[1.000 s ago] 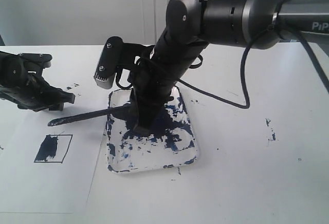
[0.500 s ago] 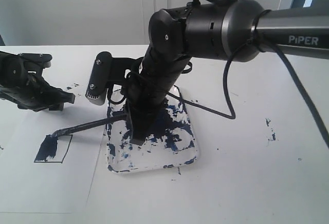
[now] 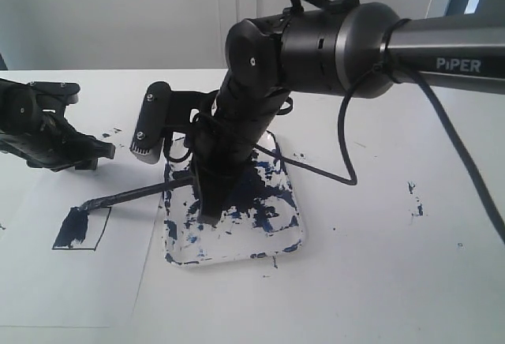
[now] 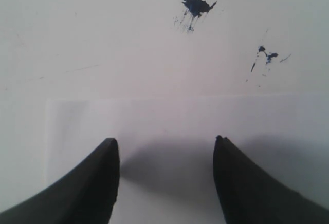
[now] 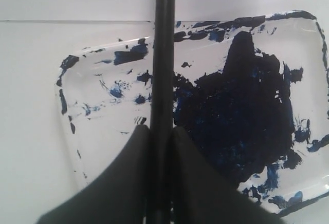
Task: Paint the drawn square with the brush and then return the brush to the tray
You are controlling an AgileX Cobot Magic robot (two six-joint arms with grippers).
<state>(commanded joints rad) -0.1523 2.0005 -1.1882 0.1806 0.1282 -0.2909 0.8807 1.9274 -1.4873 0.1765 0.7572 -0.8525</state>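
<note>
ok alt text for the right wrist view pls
The right gripper is shut on a thin black brush, whose handle runs out over a white tray. The tray is heavily blotched with dark navy paint.

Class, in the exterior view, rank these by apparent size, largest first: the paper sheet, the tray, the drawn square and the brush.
1. paper sheet
2. tray
3. brush and drawn square: unranked, because the brush is longer but far thinner.
</note>
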